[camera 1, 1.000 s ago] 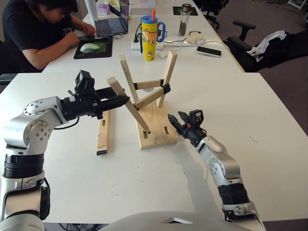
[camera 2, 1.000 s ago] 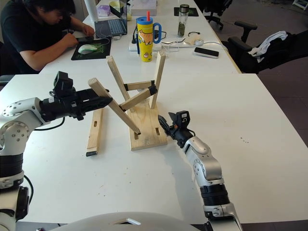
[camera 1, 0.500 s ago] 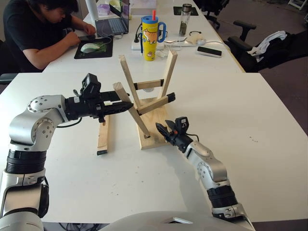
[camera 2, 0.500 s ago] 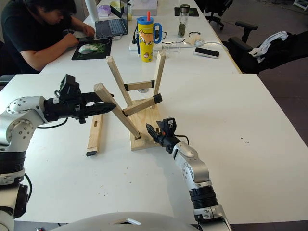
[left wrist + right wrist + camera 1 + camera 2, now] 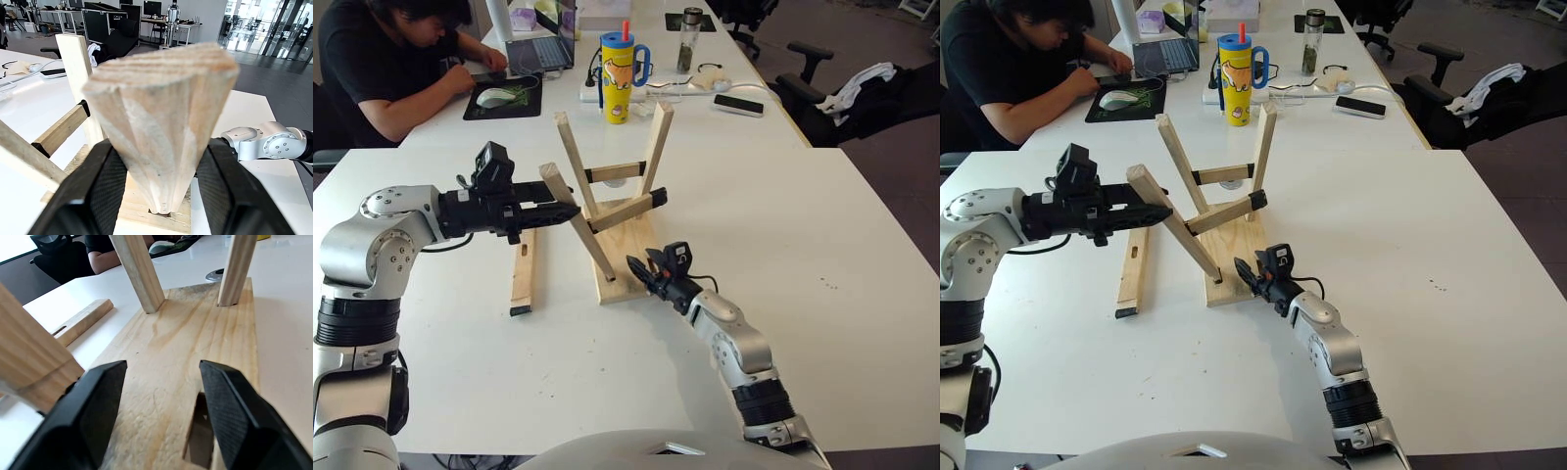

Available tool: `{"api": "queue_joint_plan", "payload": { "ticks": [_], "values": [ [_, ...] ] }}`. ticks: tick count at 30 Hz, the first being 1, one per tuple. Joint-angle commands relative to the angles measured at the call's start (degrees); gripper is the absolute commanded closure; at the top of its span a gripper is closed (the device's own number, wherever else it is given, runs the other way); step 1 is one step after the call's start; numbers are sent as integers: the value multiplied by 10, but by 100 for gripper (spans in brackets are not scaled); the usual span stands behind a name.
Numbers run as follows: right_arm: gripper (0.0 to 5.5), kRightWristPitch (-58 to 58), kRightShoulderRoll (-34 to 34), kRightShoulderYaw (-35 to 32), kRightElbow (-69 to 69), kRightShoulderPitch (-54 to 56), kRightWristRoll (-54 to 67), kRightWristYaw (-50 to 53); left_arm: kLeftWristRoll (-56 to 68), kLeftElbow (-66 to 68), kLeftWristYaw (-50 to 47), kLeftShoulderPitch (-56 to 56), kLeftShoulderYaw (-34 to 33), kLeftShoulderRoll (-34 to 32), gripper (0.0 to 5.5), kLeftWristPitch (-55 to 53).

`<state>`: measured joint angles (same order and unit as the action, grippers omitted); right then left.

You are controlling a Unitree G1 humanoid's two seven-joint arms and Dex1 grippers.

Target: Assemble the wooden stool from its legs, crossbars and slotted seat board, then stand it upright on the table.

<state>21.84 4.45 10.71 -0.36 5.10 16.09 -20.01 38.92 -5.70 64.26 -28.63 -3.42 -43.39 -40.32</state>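
Over the last second our right claw (image 5: 639, 271) slides from the near right corner of the seat board (image 5: 634, 240) leftward along its near edge. It now hangs there with its fingers spread, gripping nothing, just beside the foot of the third leg (image 5: 579, 225). Our left claw (image 5: 560, 209) is pinching that leg near its top end (the left wrist view shows the wood pressed between both pads). In the same second the leg comes a little lower and its foot settles at the near left slot of the board. The lower crossbar (image 5: 625, 210) fixed to it drops with it, and its far end sticks out free in the air.

The board lies flat on the counter (image 5: 803, 225). The right standing leg and a left standing leg (image 5: 572, 157) rise from its far end, joined by the upper crossbar (image 5: 615, 172). A fourth leg (image 5: 522, 266) lies loose on the counter just left of the board.

We judge the third leg close to seated, though it leans and we cannot tell whether its end is actually down in the slot. The right claw's shift puts it where it could steady the board or guide the foot home. After that, the fourth leg and turning the stool upright are left to do.
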Motion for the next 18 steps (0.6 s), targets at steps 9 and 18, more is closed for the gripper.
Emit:
{"api": "queue_joint_plan", "payload": {
  "ticks": [9,18],
  "values": [
    [272,23,5,13,27,-25,-14,-8,-66,28,42,-17,50,-16,348,56],
    [272,16,18,23,31,-27,-38,-11,-135,8,79,-9,117,-38,348,103]
  ]
}}
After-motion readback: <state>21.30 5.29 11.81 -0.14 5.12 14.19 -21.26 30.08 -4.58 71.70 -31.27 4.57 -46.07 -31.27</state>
